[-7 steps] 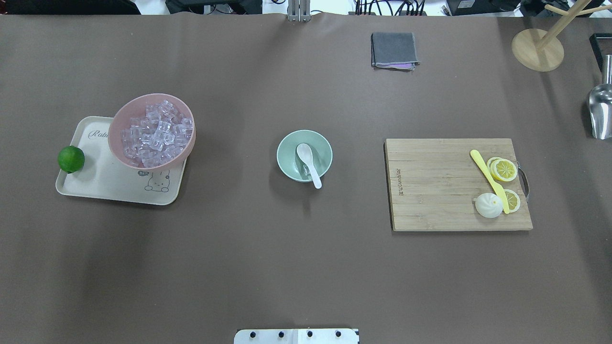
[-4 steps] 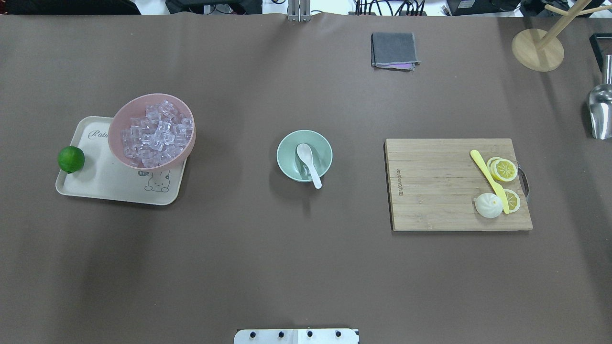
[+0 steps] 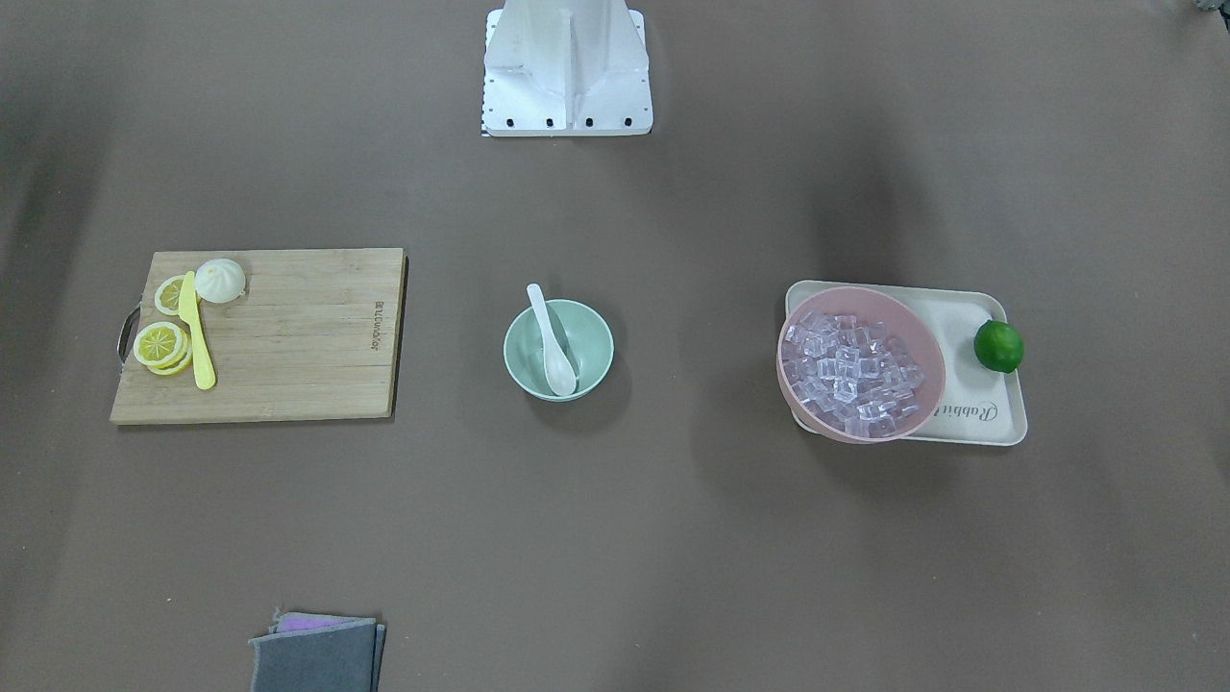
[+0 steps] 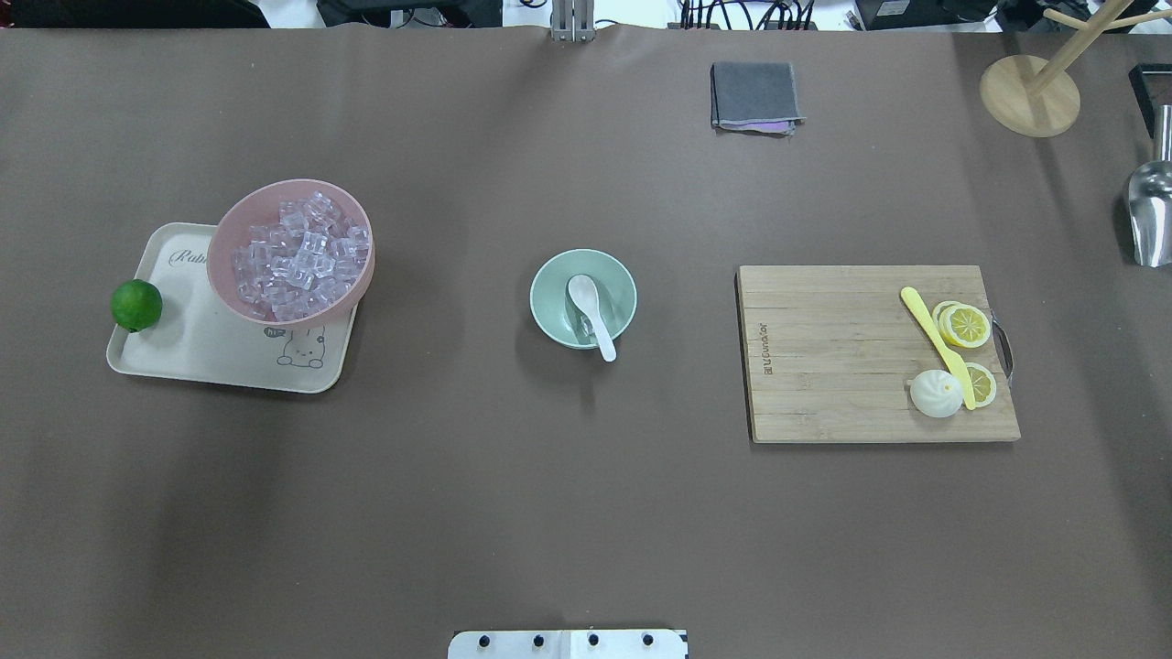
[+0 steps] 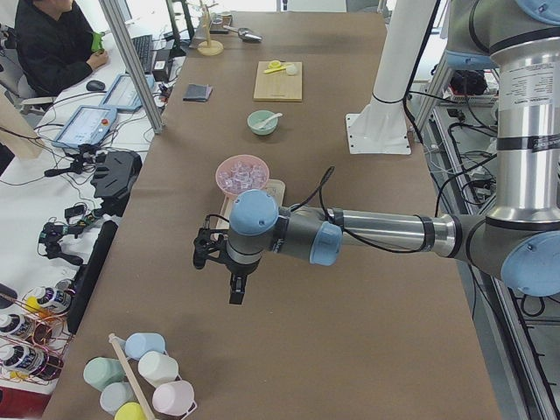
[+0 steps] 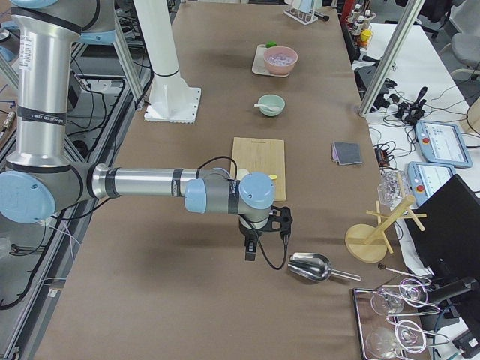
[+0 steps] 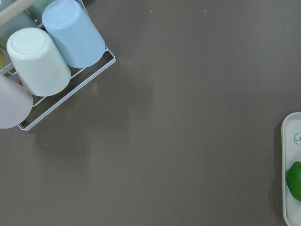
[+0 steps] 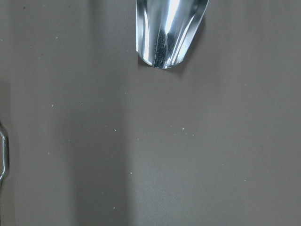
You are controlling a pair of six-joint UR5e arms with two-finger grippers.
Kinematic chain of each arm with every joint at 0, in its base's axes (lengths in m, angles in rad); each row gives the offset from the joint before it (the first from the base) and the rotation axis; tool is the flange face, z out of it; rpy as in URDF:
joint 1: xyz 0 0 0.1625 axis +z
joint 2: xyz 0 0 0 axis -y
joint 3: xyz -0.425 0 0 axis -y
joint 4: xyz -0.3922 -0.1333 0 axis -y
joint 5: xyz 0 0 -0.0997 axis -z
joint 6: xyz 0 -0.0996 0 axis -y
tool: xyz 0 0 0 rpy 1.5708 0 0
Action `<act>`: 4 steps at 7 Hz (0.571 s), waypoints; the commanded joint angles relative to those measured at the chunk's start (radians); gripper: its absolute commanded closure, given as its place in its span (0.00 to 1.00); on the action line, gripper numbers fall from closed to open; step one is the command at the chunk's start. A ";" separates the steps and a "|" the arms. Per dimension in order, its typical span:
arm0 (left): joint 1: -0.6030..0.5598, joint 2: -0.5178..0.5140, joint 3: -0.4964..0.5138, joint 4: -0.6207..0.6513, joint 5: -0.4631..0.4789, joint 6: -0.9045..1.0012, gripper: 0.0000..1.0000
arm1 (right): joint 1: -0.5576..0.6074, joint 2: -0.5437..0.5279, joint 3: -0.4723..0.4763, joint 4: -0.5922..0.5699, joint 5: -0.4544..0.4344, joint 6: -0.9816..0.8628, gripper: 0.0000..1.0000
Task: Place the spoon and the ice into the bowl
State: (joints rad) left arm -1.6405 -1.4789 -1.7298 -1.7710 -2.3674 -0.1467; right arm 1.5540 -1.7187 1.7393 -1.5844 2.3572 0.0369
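Observation:
The white spoon [image 4: 591, 325] lies in the mint-green bowl [image 4: 549, 284] at the table's middle, handle resting over the near rim; both also show in the front view, the spoon [image 3: 550, 338] and the bowl [image 3: 594, 338]. A small clear cube seems to lie by its scoop. The ice [image 4: 298, 256] is heaped in the pink bowl [image 4: 224, 243] on the left. The left gripper [image 5: 223, 271] hangs over bare table far from the bowls. The right gripper [image 6: 264, 238] hangs near a metal scoop. I cannot tell whether either is open or shut.
A beige tray [image 4: 211, 357] holds the pink bowl and a lime [image 4: 136, 305]. A wooden cutting board [image 4: 842, 357] carries a yellow knife [image 4: 934, 340], lemon slices and a white bun. A metal scoop [image 4: 1149, 210], a grey cloth [image 4: 754, 95] and a cup rack [image 7: 42, 61] stand around.

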 commanded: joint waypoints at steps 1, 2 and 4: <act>0.001 -0.003 -0.001 0.004 0.004 -0.001 0.02 | 0.000 0.001 -0.001 -0.002 0.010 0.000 0.00; 0.001 -0.001 0.002 0.004 0.007 0.001 0.02 | 0.000 0.001 -0.001 -0.002 0.010 0.000 0.00; 0.001 0.000 0.004 0.002 0.007 0.003 0.02 | 0.000 0.002 0.000 -0.002 0.010 0.000 0.00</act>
State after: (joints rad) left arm -1.6398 -1.4800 -1.7261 -1.7675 -2.3613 -0.1449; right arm 1.5539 -1.7177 1.7388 -1.5861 2.3665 0.0368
